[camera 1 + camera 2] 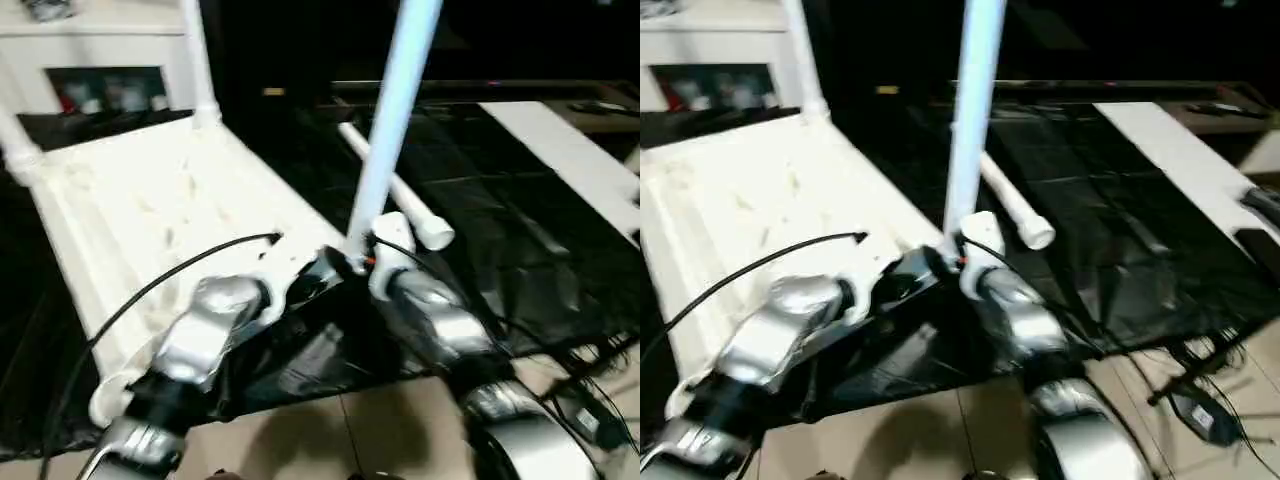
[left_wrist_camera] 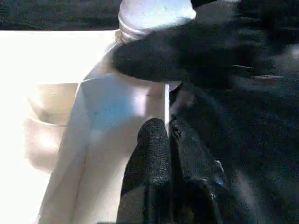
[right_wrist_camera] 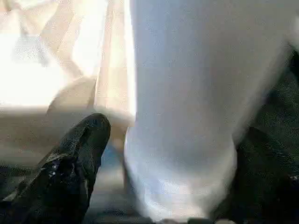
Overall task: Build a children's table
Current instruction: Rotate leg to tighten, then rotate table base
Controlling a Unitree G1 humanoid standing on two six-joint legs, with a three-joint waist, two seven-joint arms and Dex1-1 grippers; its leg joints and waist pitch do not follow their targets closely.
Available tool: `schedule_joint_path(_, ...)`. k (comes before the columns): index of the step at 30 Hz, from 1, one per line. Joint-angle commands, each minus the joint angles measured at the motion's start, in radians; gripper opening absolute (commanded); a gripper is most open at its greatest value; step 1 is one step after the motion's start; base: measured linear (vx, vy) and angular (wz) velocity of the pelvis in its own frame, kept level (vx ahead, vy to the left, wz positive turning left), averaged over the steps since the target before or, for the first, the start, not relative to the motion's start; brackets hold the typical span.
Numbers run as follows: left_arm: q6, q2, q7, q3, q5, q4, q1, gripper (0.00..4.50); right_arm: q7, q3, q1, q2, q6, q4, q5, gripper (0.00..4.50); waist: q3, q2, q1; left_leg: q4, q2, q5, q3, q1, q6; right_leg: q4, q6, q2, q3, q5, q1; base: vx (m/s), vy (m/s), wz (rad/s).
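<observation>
The white tabletop lay upside down, ribbed underside up, on a black sheet spread over a table, to the left of centre in the head views. Two tube legs already stood in its far corner sockets: one at the far right corner, one at the far left corner. A third tube leg stood nearly upright at the tabletop's near right corner, leaning slightly to the right, its lower end at the corner socket. The right claw was closed around the base of this leg; in the right wrist view one black finger sat to one side of the white tube and the other finger against its opposite side. The left claw sat just beside it at the same corner, its fingers close together and pressed against the tabletop's side wall just below the socket; I could not tell whether they pinched anything. The fourth tube leg lay flat on the black sheet, just behind the upright one, angled away to the far left. A black cable arched over the left forearm. A white cabinet stood behind the tabletop, and a white board lay on the sheet at far right.
</observation>
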Motion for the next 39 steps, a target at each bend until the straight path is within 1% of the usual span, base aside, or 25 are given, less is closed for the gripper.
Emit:
schedule_joint_path(1, -0.005, 0.003, 0.08, 0.036, 0.029, 0.058, -0.023, 0.0, 0.042, 0.014, 0.047, -0.036, 0.046, -0.107, -0.007, 4.06, -0.054, 0.005, 0.006, -0.072, 0.008, -0.374, 0.008, 0.003, 0.01, -0.079, -0.113, -0.042, 0.034, -0.365, 0.037, 0.0, 0.0, 0.0)
schedule_joint_path(3, -0.004, -0.005, 0.111, 0.054, 0.028, 0.076, -0.038, 0.0, 0.067, 0.01, 0.099, -0.065, 0.088, -0.198, 0.006, 4.06, -0.056, 0.01, 0.005, -0.072, 0.008, -0.358, 0.005, -0.002, 0.012, -0.077, -0.114, -0.045, 0.033, -0.364, 0.042, 0.0, 0.0, 0.0)
schedule_joint_path(6, -0.006, -0.012, 0.127, 0.058, 0.023, 0.086, -0.049, 0.0, 0.094, 0.006, 0.155, -0.099, 0.137, -0.294, 0.025, 4.06, -0.061, 0.008, 0.003, -0.066, 0.007, -0.333, 0.008, -0.004, 0.021, -0.081, -0.116, -0.044, 0.033, -0.346, 0.041, 0.0, 0.0, 0.0)
schedule_joint_path(7, -0.014, -0.015, 0.124, 0.053, 0.02, 0.087, -0.05, 0.0, 0.092, 0.007, 0.165, -0.105, 0.145, -0.307, 0.025, 4.06, -0.063, 0.017, 0.004, -0.067, 0.006, -0.294, 0.006, -0.011, 0.023, -0.074, -0.13, -0.045, 0.033, -0.304, 0.047, 0.0, 0.0, 0.0)
schedule_joint_path(9, -0.027, -0.025, 0.122, 0.05, 0.012, 0.081, -0.049, 0.0, 0.083, 0.002, 0.178, -0.108, 0.156, -0.316, 0.03, 4.06, -0.065, 0.016, 0.004, -0.064, 0.007, -0.27, 0.01, -0.009, 0.028, -0.074, -0.143, -0.043, 0.034, -0.257, 0.044, 0.0, 0.0, 0.0)
schedule_joint_path(10, -0.037, -0.029, 0.126, 0.05, 0.007, 0.078, -0.051, 0.0, 0.074, -0.002, 0.186, -0.105, 0.167, -0.326, 0.033, 4.06, -0.068, 0.013, 0.004, -0.06, 0.006, -0.224, 0.012, -0.011, 0.039, -0.064, -0.173, -0.041, 0.034, -0.179, 0.049, 0.0, 0.0, 0.0)
schedule_joint_path(11, -0.047, -0.033, 0.127, 0.053, -0.001, 0.074, -0.052, 0.0, 0.065, -0.005, 0.19, -0.102, 0.176, -0.333, 0.032, 4.06, -0.069, 0.013, 0.006, -0.058, 0.006, -0.21, 0.013, -0.011, 0.044, -0.062, -0.181, -0.042, 0.034, -0.158, 0.049, 0.0, 0.0, 0.0)
schedule_joint_path(12, -0.043, -0.042, 0.125, 0.069, -0.024, 0.065, -0.056, 0.27, 0.056, -0.004, 0.194, -0.101, 0.192, -0.343, 0.031, 4.12, -0.069, 0.038, 0.011, -0.057, 0.006, -0.187, 0.01, -0.009, 0.045, -0.054, -0.198, -0.043, 0.034, -0.115, 0.049, 0.0, 0.0, 0.0)
schedule_joint_path(13, -0.038, -0.046, 0.12, 0.079, -0.04, 0.055, -0.058, 0.43, 0.055, -0.003, 0.196, -0.1, 0.195, -0.346, 0.03, 4.14, -0.069, 0.03, 0.008, -0.055, 0.007, -0.184, 0.014, -0.007, 0.048, -0.059, -0.204, -0.039, 0.035, -0.094, 0.048, 0.0, 0.0, 0.0)
schedule_joint_path(14, -0.024, -0.055, 0.108, 0.099, -0.071, 0.038, -0.062, 0.43, 0.055, 0.0, 0.198, -0.099, 0.201, -0.351, 0.03, 4.14, -0.071, 0.021, 0.008, -0.054, 0.004, -0.175, 0.013, -0.012, 0.051, -0.051, -0.215, -0.038, 0.033, -0.069, 0.055, 0.0, 0.0, 0.0)
schedule_joint_path(16, -0.025, -0.061, 0.113, 0.113, -0.087, 0.017, -0.071, 0.57, 0.062, 0.004, 0.203, -0.1, 0.225, -0.368, 0.031, 4.14, -0.066, 0.025, 0.015, -0.055, 0.006, -0.193, 0.016, -0.008, 0.059, -0.057, -0.225, -0.043, 0.033, -0.119, 0.051, 0.0, 0.0, 0.0)
schedule_joint_path(17, -0.043, -0.056, 0.127, 0.118, -0.082, -0.002, -0.077, 0.65, 0.062, 0.007, 0.201, -0.097, 0.231, -0.365, 0.03, 4.14, -0.066, 0.013, 0.015, -0.055, 0.008, -0.202, 0.017, -0.01, 0.059, -0.059, -0.22, -0.044, 0.032, -0.139, 0.051, 0.0, 0.0, 0.0)
schedule_joint_path(18, -0.05, -0.053, 0.132, 0.12, -0.08, -0.01, -0.079, 0.84, 0.062, 0.008, 0.199, -0.096, 0.232, -0.363, 0.029, 4.14, -0.065, 0.02, 0.019, -0.058, 0.01, -0.216, 0.015, -0.007, 0.052, -0.06, -0.211, -0.044, 0.032, -0.167, 0.049, 0.0, 0.0, 0.0)
schedule_joint_path(19, -0.061, -0.04, 0.164, 0.139, -0.07, -0.042, -0.082, 0.84, 0.065, 0.018, 0.191, -0.092, 0.241, -0.352, 0.024, 4.14, -0.064, 0.005, 0.017, -0.057, 0.009, -0.222, 0.018, -0.008, 0.054, -0.064, -0.201, -0.043, 0.032, -0.182, 0.048, 0.0, 0.0, 0.0)
schedule_joint_path(20, -0.065, -0.026, 0.195, 0.158, -0.06, -0.073, -0.083, 0.84, 0.069, 0.029, 0.183, -0.09, 0.246, -0.339, 0.018, 4.14, -0.063, 0.014, 0.021, -0.06, 0.011, -0.231, 0.014, -0.006, 0.045, -0.061, -0.192, -0.046, 0.032, -0.207, 0.049, 0.0, 0.0, 0.0)
schedule_joint_path(23, -0.023, 0.013, 0.242, 0.217, -0.041, -0.149, -0.071, 0.84, 0.073, 0.05, 0.16, -0.078, 0.255, -0.304, 0.013, 4.14, -0.061, 0.004, 0.023, -0.06, 0.012, -0.227, 0.014, -0.007, 0.035, -0.061, -0.169, -0.046, 0.031, -0.227, 0.047, 0.0, 0.0, 0.0)
schedule_joint_path(25, 0.005, 0.05, 0.267, 0.253, -0.021, -0.184, -0.059, 0.84, 0.068, 0.061, 0.145, -0.069, 0.255, -0.283, 0.005, 4.14, -0.061, 0.005, 0.022, -0.06, 0.01, -0.215, 0.014, -0.008, 0.031, -0.057, -0.167, -0.046, 0.03, -0.22, 0.046, 0.0, 0.0, 0.0)
schedule_joint_path(26, 0.037, 0.123, 0.292, 0.285, 0.022, -0.198, -0.034, 0.84, 0.062, 0.068, 0.12, -0.052, 0.249, -0.252, -0.001, 4.14, -0.061, 0.008, 0.023, -0.059, 0.01, -0.207, 0.013, -0.008, 0.027, -0.054, -0.166, -0.045, 0.031, -0.212, 0.045, 0.0, 0.0, 0.0)
schedule_joint_path(27, 0.037, 0.123, 0.292, 0.285, 0.022, -0.198, -0.034, 0.84, 0.062, 0.068, 0.12, -0.052, 0.249, -0.252, -0.001, 4.14, -0.061, 0.008, 0.023, -0.059, 0.01, -0.207, 0.013, -0.008, 0.027, -0.054, -0.166, -0.045, 0.031, -0.212, 0.045, 0.0, 0.0, 0.0)
schedule_joint_path(29, 0.067, 0.209, 0.313, 0.316, 0.067, -0.187, 0.004, 0.84, 0.052, 0.069, 0.086, -0.03, 0.239, -0.21, -0.003, 4.14, -0.06, 0.012, 0.02, -0.061, 0.008, -0.206, 0.012, -0.006, 0.02, -0.051, -0.163, -0.043, 0.031, -0.207, 0.043, 0.0, 0.0, 0.0)
schedule_joint_path(34, 0.086, 0.326, 0.344, 0.331, 0.126, -0.139, 0.074, 0.84, 0.021, 0.064, 0.026, -0.003, 0.222, -0.134, -0.009, 4.14, -0.061, 0.025, 0.035, -0.06, 0.011, -0.227, 0.014, 0.01, -0.005, -0.043, -0.181, -0.039, 0.035, -0.167, 0.029, 0.0, 0.0, 0.0)
schedule_joint_path(35, 0.101, 0.338, 0.345, 0.329, 0.136, -0.139, 0.085, 0.84, 0.017, 0.062, 0.014, -0.001, 0.219, -0.119, -0.009, 4.14, -0.06, 0.016, 0.038, -0.061, 0.011, -0.235, 0.016, 0.011, -0.005, -0.046, -0.183, -0.039, 0.035, -0.171, 0.028, 0.0, 0.0, 0.0)
schedule_joint_path(37, 0.13, 0.345, 0.345, 0.325, 0.141, -0.143, 0.101, 0.84, 0.013, 0.061, -0.002, 0.0, 0.212, -0.093, -0.008, 4.14, -0.056, 0.019, 0.053, -0.065, 0.014, -0.272, 0.015, 0.013, -0.023, -0.046, -0.178, -0.042, 0.036, -0.196, 0.026, 0.0, 0.0, 0.0)
schedule_joint_path(38, 0.151, 0.354, 0.334, 0.311, 0.144, -0.14, 0.113, 0.84, 0.007, 0.06, -0.014, 0.002, 0.213, -0.07, -0.011, 4.14, -0.057, 0.013, 0.052, -0.064, 0.014, -0.283, 0.016, 0.014, -0.027, -0.046, -0.176, -0.042, 0.037, -0.206, 0.025, 0.0, 0.0, 0.0)
schedule_joint_path(39, 0.163, 0.356, 0.317, 0.302, 0.136, -0.136, 0.123, 0.84, 0.002, 0.058, -0.026, 0.006, 0.214, -0.048, -0.012, 4.14, -0.057, 0.015, 0.053, -0.065, 0.012, -0.294, 0.014, 0.014, -0.032, -0.045, -0.175, -0.043, 0.036, -0.222, 0.025, 0.0, 0.0, 0.0)
